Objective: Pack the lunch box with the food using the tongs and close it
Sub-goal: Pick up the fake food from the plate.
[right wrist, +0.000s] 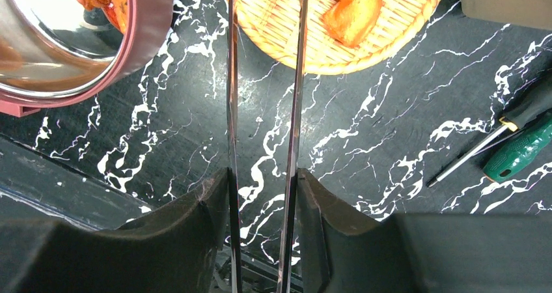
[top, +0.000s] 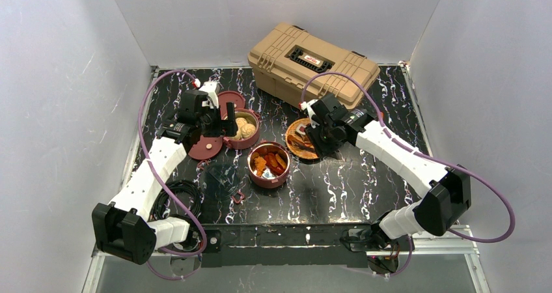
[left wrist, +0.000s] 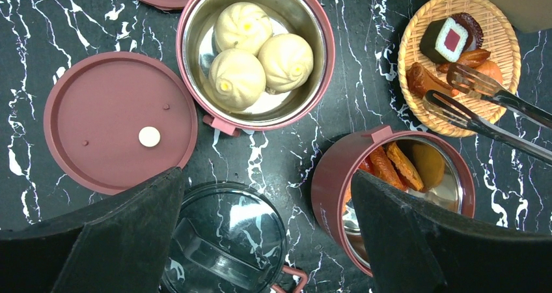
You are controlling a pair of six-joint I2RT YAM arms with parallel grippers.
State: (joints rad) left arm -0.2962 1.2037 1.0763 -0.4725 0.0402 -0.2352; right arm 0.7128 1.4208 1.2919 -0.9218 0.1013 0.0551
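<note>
As right fingers (right wrist: 195,234) pinch tongs (right wrist: 295,111), their wrist view crops the tips.

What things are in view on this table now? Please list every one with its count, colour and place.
Toolbox: one, tan, far edge.
Bun bowl: one, maroon, steel-lined, left of centre.
Buns: three, beige, in the bun bowl.
Chunk bowl: one, maroon, near centre.
Food chunks: several, orange and red, in the chunk bowl and on the plate.
Plate: one, orange woven, right of the bowls.
Lids: two, maroon, beside the bun bowl.
Clear lid: one, transparent, beside the chunk bowl.
Screwdrivers: two, one green-handled, one darker, by the right arm.
Tongs: one, dark metal, tips over the plate.
Left gripper: open, above lids and bowls.
Right gripper: shut on the tongs.
</note>
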